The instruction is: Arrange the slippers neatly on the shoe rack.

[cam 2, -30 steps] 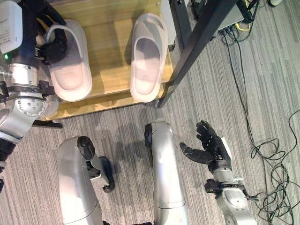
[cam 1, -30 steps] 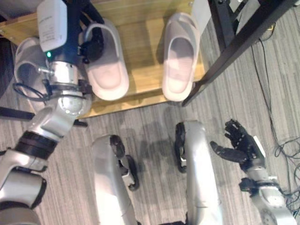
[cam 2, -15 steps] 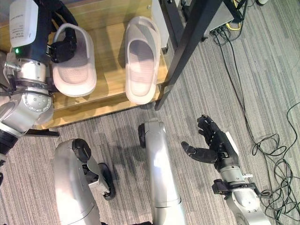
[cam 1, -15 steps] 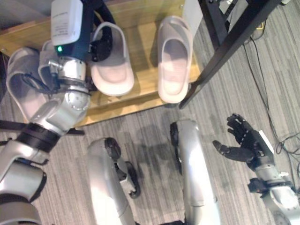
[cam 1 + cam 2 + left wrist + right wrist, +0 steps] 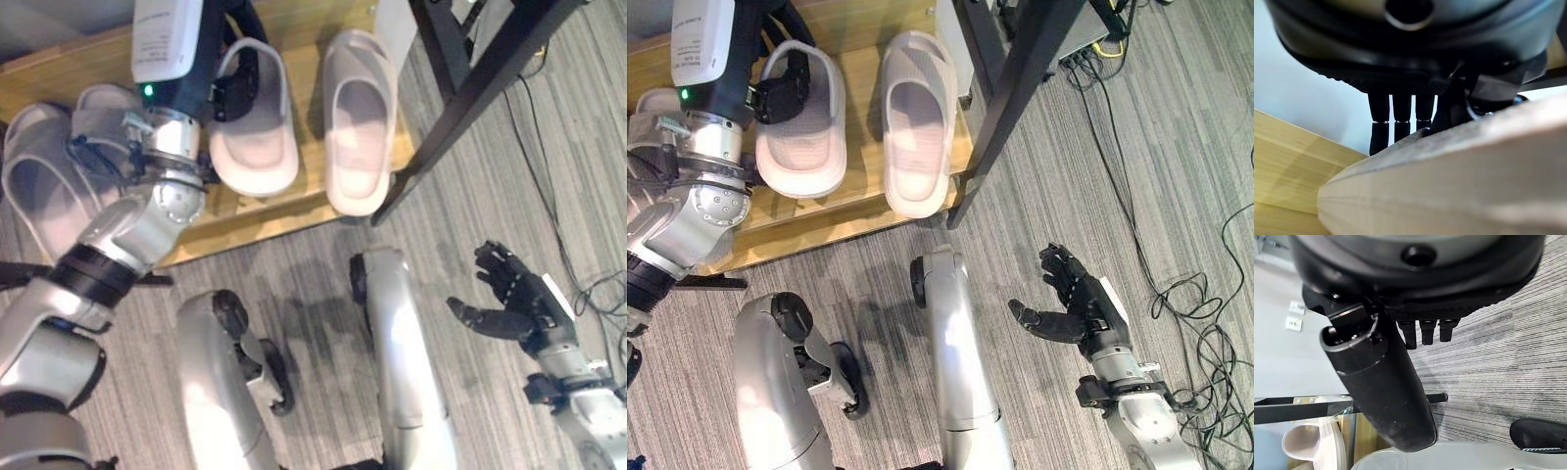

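Slippers, pale, on wooden shoe rack (image 5: 862,211).

- Held slipper (image 5: 803,122): strap gripped by curled fingers of left hand (image 5: 784,93); since a second ago carried toward the rack's right end, now just beside the placed slipper (image 5: 916,117), heel near the front edge. Whether its sole is set down cannot be told.
- Two further slippers (image 5: 59,162): left end.
- Right hand (image 5: 1073,305): spread, idle over carpet.

Pairing judged nearly complete.

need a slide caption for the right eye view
Left hand grips a slipper on the wooden shoe rack; right hand hangs open.
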{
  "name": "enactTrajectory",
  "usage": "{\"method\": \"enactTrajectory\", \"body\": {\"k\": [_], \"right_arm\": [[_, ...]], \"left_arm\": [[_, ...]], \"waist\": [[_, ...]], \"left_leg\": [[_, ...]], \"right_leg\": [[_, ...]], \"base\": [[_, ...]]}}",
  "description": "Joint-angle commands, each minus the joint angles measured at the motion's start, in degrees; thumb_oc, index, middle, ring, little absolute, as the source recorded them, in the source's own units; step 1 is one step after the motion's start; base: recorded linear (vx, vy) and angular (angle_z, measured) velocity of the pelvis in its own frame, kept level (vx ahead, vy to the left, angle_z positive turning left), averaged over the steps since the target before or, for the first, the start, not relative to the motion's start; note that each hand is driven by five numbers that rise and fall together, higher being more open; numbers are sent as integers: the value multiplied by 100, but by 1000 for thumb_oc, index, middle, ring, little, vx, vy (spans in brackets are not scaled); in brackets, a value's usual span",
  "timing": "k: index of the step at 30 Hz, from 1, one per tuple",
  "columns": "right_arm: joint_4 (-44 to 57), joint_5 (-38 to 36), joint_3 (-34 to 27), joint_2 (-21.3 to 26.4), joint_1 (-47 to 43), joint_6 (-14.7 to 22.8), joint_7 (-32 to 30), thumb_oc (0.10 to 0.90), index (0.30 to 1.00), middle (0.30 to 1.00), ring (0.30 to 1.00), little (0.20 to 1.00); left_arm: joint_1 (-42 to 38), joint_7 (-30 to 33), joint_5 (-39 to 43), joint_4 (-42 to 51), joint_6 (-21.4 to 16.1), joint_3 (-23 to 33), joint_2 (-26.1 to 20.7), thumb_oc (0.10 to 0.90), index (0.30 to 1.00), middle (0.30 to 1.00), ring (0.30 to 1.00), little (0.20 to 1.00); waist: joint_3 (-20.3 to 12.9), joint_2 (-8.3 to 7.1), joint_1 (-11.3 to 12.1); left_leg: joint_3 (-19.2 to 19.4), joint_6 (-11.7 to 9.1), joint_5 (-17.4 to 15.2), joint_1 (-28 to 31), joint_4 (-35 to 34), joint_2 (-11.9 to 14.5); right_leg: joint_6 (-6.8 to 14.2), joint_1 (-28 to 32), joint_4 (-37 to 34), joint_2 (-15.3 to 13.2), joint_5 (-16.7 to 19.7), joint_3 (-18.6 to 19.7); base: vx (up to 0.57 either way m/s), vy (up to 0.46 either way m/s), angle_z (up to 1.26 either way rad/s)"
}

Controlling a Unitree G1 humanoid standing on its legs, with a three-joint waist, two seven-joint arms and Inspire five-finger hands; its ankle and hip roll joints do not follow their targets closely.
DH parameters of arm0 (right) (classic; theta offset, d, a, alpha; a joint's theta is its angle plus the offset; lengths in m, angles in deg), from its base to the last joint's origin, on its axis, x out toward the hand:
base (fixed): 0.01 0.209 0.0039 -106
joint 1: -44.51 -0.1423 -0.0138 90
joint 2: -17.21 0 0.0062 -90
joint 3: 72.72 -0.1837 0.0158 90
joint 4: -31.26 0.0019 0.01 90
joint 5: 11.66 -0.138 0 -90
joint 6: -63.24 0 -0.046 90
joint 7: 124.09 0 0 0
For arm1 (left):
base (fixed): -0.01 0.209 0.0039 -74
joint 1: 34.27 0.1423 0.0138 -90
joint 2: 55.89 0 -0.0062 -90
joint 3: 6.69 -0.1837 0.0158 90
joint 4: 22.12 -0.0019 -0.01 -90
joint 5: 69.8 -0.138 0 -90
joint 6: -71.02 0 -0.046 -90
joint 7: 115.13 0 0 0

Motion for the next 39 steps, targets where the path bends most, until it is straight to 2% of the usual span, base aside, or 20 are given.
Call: {"method": "enactTrajectory", "body": {"k": [1,3,6,7,8,18,27,33,39], "right_arm": [[-59,273,301,276,-433,486,-273,800,900,900,900,900],[-597,767,618,-189,-633,480,-332,800,900,900,900,900],[-821,796,756,-324,-847,479,-429,800,900,900,900,900],[-909,773,813,-383,-938,488,-442,800,900,900,900,900],[-946,784,848,-400,-981,490,-443,800,900,900,900,900],[-1060,916,1066,-524,-1036,500,-436,800,900,900,900,900],[-1113,1021,1190,-540,-1008,521,-411,800,900,900,900,900],[-1192,1061,1232,-573,-975,521,-366,800,900,900,900,900],[-1263,1126,1304,-650,-996,485,-391,800,900,900,900,900]], "left_arm": [[-1627,426,-286,-100,-178,179,246,400,300,300,300,300],[-1610,482,-345,-240,-162,310,554,400,300,300,300,300],[-1641,495,-346,-367,-173,280,655,400,300,300,300,300],[-1639,489,-273,-446,-191,282,697,726,789,789,789,789],[-1642,486,-244,-460,-204,287,720,800,900,900,900,900],[-1342,393,-241,-417,-236,349,785,800,900,900,900,900],[-922,270,-389,-307,-282,436,592,800,900,900,900,900],[-492,83,-374,-148,-393,535,455,800,900,900,900,900],[61,-157,-263,189,-522,697,628,800,900,900,900,900]], "waist": [[-126,-68,16],[-126,-56,10],[-126,-61,-16],[-126,-63,-38],[-126,-66,-47],[-126,-86,-33],[-126,-87,22],[-126,-69,80],[-126,-47,158]], "left_leg": [[-289,5,272,-64,-331,-330],[-251,11,264,-64,-342,-351],[-254,5,258,-64,-331,-352],[-253,-4,249,-64,-322,-343],[-245,-11,249,-64,-323,-344],[-234,-37,204,-64,-263,-406],[-233,-71,165,-64,-223,-429],[-257,-103,147,-64,-197,-452],[-238,-123,123,-64,-159,-464]], "right_leg": [[-382,743,340,-378,-840,225],[-392,743,378,-386,-872,256],[-390,743,403,-392,-889,265],[-387,743,408,-402,-900,280],[-384,743,414,-413,-906,290],[-394,743,464,-461,-954,296],[-425,743,539,-482,-977,299],[-445,743,582,-494,-1006,308],[-474,743,641,-534,-1043,285]], "base": [[12,-34,3],[12,-32,3],[4,6,3],[0,0,0],[0,0,0],[0,0,0],[0,0,0],[0,0,0],[-1,-1,1]]}}
